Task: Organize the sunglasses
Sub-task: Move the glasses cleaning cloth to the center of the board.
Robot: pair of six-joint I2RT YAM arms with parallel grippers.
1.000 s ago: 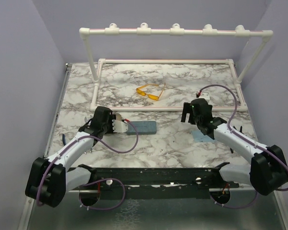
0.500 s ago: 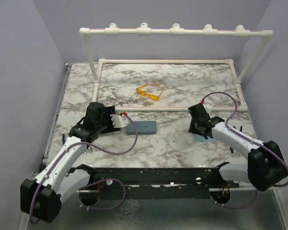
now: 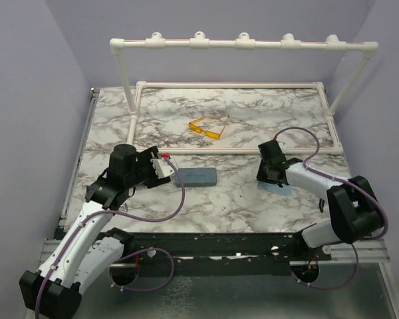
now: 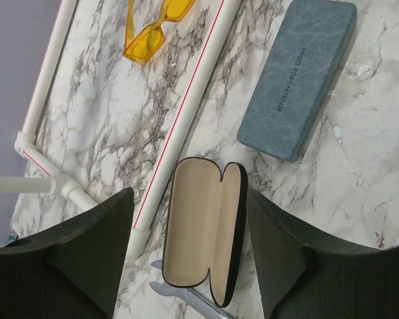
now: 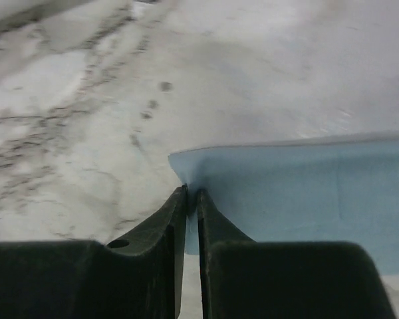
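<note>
Reference landmark: grey-blue case [image 3: 195, 176], lying closed and flat on the marble table top [image 3: 239, 206].

1. Task item. The yellow-orange sunglasses [image 3: 206, 127] lie on the table top beyond the grey-blue case. They are on the far side of the front bar of the white pipe frame [image 3: 233, 153], inside the frame's base rectangle. They are well apart from the case, and neither gripper touches them.

2. Left gripper [image 3: 165, 166]. It is positioned just off the left end of the grey-blue case. Its fingers [image 4: 80, 259] are spread wide and hold nothing. In the left wrist view, the black oval case [image 4: 203, 229] appears between the two fingers. This case lies open, showing its beige lining. It is near the left end of the grey-blue case but not touching it, and it sits alongside the front bar of the pipe frame.

3. Right gripper [image 5: 191, 194]. It is positioned to the right of the grey-blue case, well apart from it, and angled down to the table top. Its fingers [image 5: 159, 226] are pressed almost together. They pinch the corner of a light blue cloth [image 5: 306, 186] that lies flat on the table top, and the cloth puckers slightly at the pinch point.
</note>
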